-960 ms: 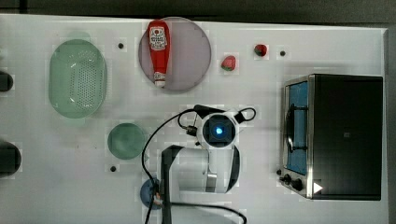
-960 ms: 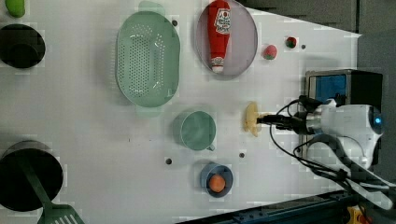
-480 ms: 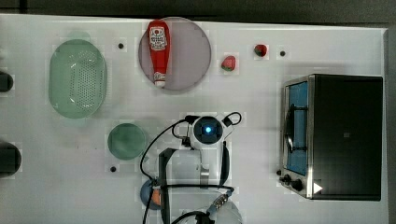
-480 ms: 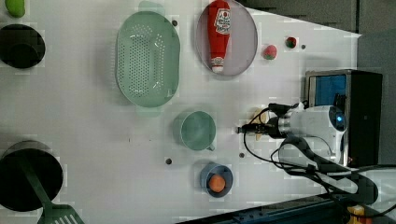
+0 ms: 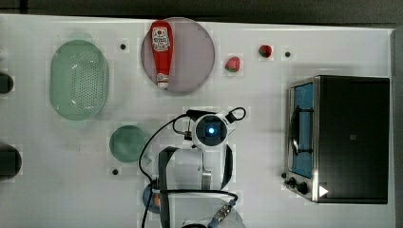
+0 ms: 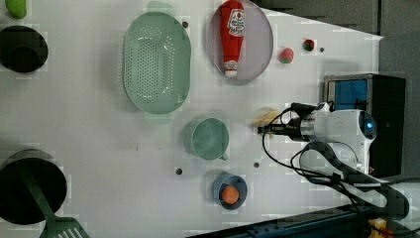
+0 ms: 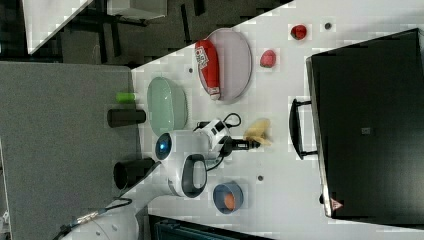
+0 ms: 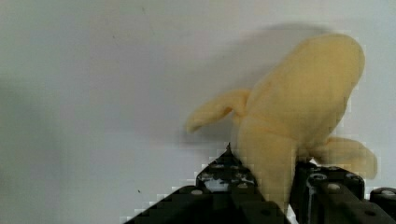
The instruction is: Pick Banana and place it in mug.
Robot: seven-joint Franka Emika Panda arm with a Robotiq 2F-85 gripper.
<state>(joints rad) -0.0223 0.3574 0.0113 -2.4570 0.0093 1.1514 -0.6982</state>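
The banana [image 8: 299,112] is a soft pale-yellow piece with peel flaps, and its lower end sits between my black fingers [image 8: 224,177]. My gripper [image 6: 260,130] is shut on it, and its shadow falls on the white table behind. The banana [image 6: 265,119] shows just past my fingertips in the left view, to the right of the mug [image 6: 208,139], and there is a gap of bare table between them. The banana [image 7: 257,131] lies at the tip of my gripper [image 7: 257,144]. The teal mug [image 5: 127,142] stands upright at the left of my wrist in the top view.
A green colander [image 5: 78,78] and a plate with a ketchup bottle [image 5: 161,52] lie beyond the mug. Two strawberries [image 5: 232,64] sit near the toaster oven [image 5: 340,137]. A blue bowl holding an orange [image 6: 229,192] is close to my arm. Black pots [image 6: 22,49] line the left view's left edge.
My hand has shifted a little toward the top view's left, nearer the mug, and the arm has folded in behind it. The banana stays at my fingertips.
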